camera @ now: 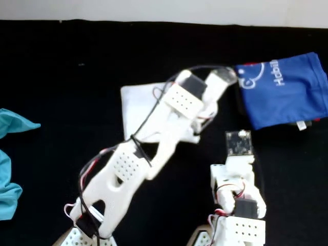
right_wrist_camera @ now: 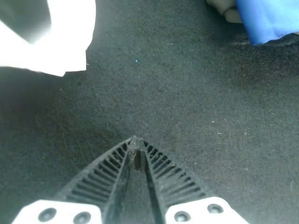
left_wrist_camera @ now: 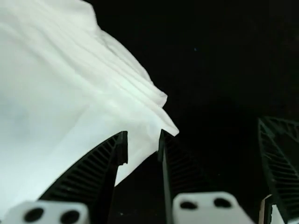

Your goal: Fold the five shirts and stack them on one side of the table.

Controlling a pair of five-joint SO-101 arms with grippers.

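A folded white shirt [camera: 139, 105] lies mid-table under my left arm [camera: 154, 138]. In the left wrist view my left gripper [left_wrist_camera: 141, 140] holds a narrow gap, its jaws part open over the layered edge of the white shirt [left_wrist_camera: 60, 93] near a corner. A folded blue shirt [camera: 284, 89] with white print sits at the far right, topping a stack with slivers of red at its edges. My right gripper [right_wrist_camera: 135, 140] is shut on nothing, just above bare black cloth, between the white shirt [right_wrist_camera: 56, 42] and the blue shirt [right_wrist_camera: 268, 18]. The right arm [camera: 238, 169] stands near the front.
A crumpled teal shirt [camera: 10, 169] lies at the table's left edge. The black tablecloth [camera: 61, 77] covers the whole table; a pale wall runs along the far edge. Both arm bases stand at the front edge.
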